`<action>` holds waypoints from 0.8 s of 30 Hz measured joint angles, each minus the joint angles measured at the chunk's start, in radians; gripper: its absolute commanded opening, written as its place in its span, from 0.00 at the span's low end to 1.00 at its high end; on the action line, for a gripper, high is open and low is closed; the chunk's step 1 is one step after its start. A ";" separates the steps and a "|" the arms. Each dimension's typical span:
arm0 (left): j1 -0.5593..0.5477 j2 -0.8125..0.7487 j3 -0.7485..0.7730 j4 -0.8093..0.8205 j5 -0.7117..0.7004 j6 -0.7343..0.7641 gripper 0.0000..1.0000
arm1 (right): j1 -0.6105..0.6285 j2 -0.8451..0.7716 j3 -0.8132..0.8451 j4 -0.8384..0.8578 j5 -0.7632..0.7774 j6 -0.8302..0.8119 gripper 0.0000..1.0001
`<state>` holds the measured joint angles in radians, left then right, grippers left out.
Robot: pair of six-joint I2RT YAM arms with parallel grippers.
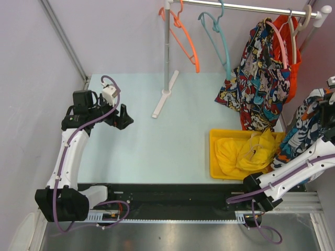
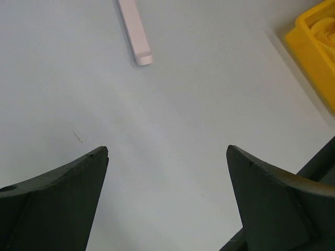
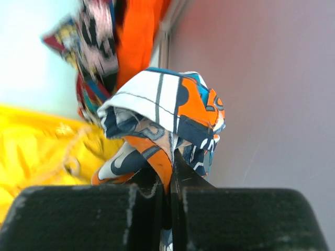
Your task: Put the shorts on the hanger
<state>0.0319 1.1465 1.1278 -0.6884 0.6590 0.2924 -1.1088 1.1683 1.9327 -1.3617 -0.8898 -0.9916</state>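
Table (image 1: pixel 136 146): pale blue-green top. On it: yellow tray (image 1: pixel 213 157), right side by the near edge; white foot of the clothes rack (image 1: pixel 158 107), far centre, well apart from the tray.

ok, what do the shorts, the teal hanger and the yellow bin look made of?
The shorts look like thin matte printed fabric: soft folds and a stitched hem. The hanger is probably plastic: a thin, smooth, evenly teal rod with a moulded hook. The bin is likely rigid plastic: uniform yellow with straight rims and a slight sheen.
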 measured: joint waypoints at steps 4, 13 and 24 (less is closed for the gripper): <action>0.000 0.000 0.000 0.013 0.000 -0.004 1.00 | 0.036 -0.001 0.071 0.066 -0.045 0.142 0.00; 0.000 -0.001 0.000 0.040 0.010 -0.024 1.00 | 0.160 0.011 0.195 0.259 -0.227 0.511 0.00; -0.001 -0.052 0.000 0.090 0.037 -0.065 1.00 | 0.512 -0.103 -0.093 0.520 -0.389 0.865 0.00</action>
<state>0.0307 1.0946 1.1282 -0.5987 0.6960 0.2276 -0.5972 1.0649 1.8393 -0.8417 -1.2789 -0.1265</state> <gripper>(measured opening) 0.996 0.021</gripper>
